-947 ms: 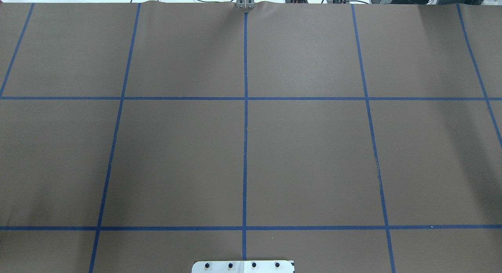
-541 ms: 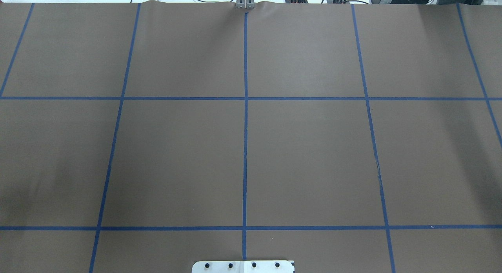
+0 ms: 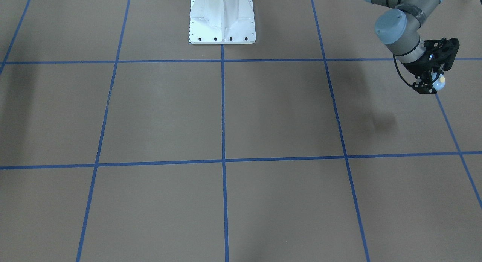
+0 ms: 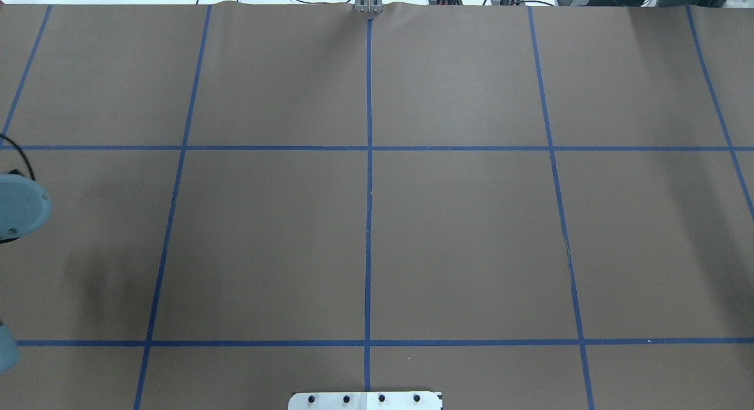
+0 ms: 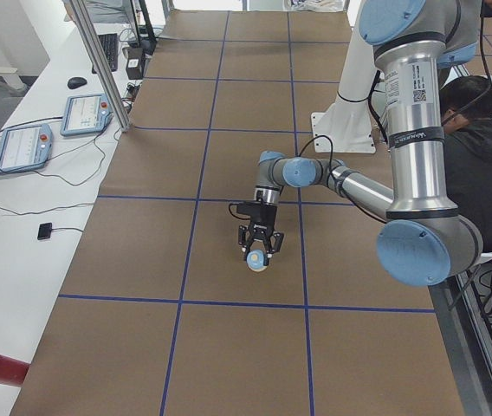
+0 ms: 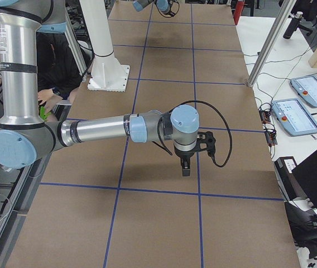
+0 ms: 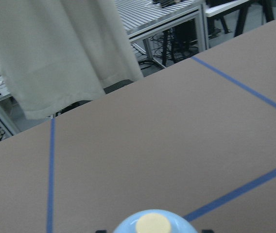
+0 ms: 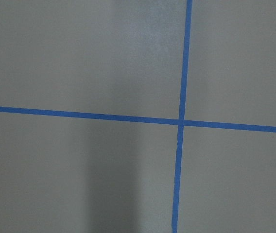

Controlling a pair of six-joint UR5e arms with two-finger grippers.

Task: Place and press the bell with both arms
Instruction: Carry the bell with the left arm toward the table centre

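Black fingers (image 3: pixel 423 87) of the left gripper (image 3: pixel 432 85) are clamped on either side of a small light-blue dome-shaped call bell (image 3: pixel 437 82). Its cream round button (image 3: pixel 441 80) faces out, away from the wrist. The bell is held up off the brown paper table cover (image 3: pixel 150 111), and the gripper's shadow (image 3: pixel 380 122) falls on the paper well apart from it. Seen from the table's end, the grey-and-silver left arm (image 5: pixel 363 186) reaches out low over the table. The bell hangs at the fingertips inside one square of the blue tape grid (image 5: pixel 302 260). The left wrist camera shows the dome and button at its bottom edge, with paper and tape lines beyond. From overhead only two light-blue joint caps and a black cable of that arm show, at the view's left edge.

The right arm (image 6: pixel 102 131) stretches out level over the paper with its black right gripper (image 6: pixel 185 166) pointing down, near a crossing of tape lines. It shows only from the table's end, and I cannot tell whether its fingers are apart or together. Its wrist camera looks down on paper and a tape crossing (image 8: pixel 181 121).

A white bolted pedestal (image 3: pixel 222 21) stands on the centre line at the robot's side of the table. A person in a dark hooded top (image 5: pixel 480 165) sits behind the left arm.
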